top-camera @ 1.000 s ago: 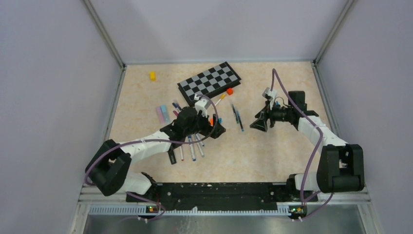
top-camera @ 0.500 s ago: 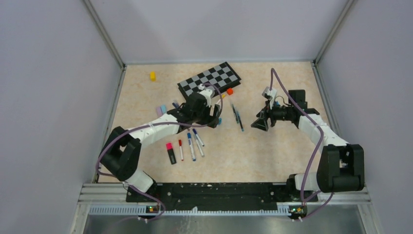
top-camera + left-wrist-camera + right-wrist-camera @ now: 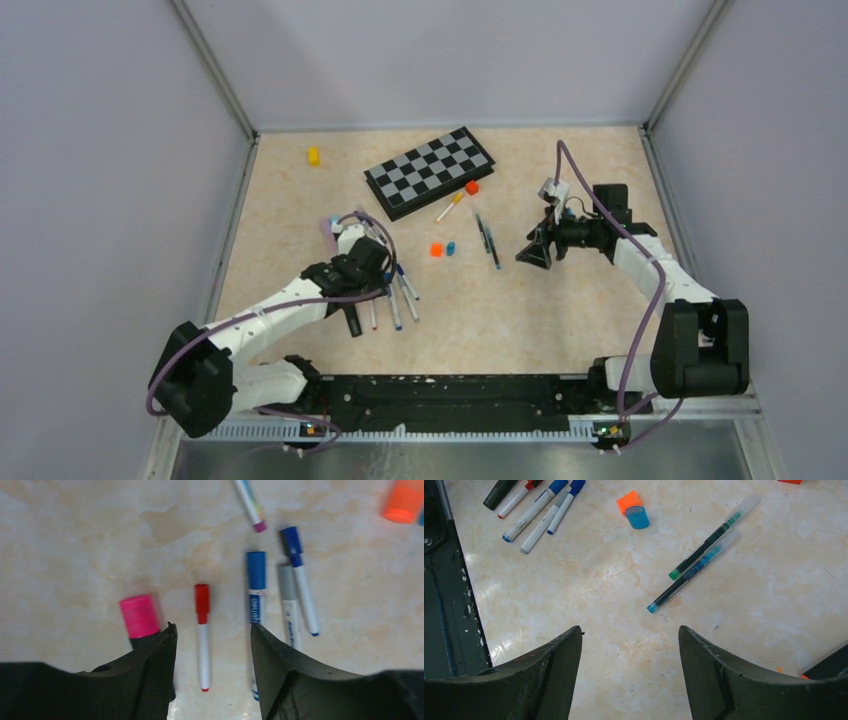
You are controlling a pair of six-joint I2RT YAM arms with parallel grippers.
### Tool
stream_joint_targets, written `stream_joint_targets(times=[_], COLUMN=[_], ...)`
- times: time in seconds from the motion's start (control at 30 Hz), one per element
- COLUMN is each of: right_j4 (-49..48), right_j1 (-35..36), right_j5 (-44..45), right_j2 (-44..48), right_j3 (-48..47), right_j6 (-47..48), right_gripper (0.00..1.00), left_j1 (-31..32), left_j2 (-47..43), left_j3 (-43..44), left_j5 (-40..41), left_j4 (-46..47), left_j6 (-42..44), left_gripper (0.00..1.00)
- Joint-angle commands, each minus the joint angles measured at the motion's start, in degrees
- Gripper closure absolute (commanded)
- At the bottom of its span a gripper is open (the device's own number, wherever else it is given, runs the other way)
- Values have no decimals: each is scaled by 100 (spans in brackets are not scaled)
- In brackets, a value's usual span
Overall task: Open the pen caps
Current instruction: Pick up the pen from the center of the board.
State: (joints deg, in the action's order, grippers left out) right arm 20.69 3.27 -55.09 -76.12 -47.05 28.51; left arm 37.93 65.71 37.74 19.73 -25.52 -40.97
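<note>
Glossy marble-look table (image 3: 744,630), smooth plastic pens (image 3: 202,650).

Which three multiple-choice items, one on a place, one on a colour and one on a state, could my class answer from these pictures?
1. Where does the yellow block lie?
A. left of the chessboard, towards the far edge
B. at the near edge
C. on top of the board

2. In the left wrist view, what colour is the cap of the marker lying between the left gripper's fingers?
A. blue
B. red
C. yellow

3. How is the right gripper?
A. open and empty
B. shut on a pen
C. shut on a cap

Answers: A, the block sits off the board's left end; B, a red cap shows in the gap; A, its fingers stand apart with nothing between them.
</note>
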Motion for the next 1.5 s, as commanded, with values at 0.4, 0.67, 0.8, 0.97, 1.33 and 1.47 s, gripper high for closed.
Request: stream_joint_targets(times=[0.4,0.67,0.8,0.97,1.33,1.47], right_j4=[-66,-40,0,28,82,93], right_j1=[34,34,38,35,35,35], right_j5=[27,27,8,11,-17,-53], right_j2=[36,10,-25,-25,-25,-18], right_j3=[-244,-252,-285,-287,-314,-320], right_j6=[164,182,204,217,243,247], right_gripper=[31,31,31,31,31,31], left_j1=[-127,-280,-325,-436,-728,-765], left_j2=[396,136,95,186,124,-38], left_j3=[61,-393,-583,-772,-1042,-968], left_j5=[1302,493,278,65,-83,-22], left_j4=[-1942,-1413,-1263,-992,-754,-766], left_j6=[-2092,-1903,-1862,-1819,-1683,-1576], left_gripper=[41,45,47,50,69,78])
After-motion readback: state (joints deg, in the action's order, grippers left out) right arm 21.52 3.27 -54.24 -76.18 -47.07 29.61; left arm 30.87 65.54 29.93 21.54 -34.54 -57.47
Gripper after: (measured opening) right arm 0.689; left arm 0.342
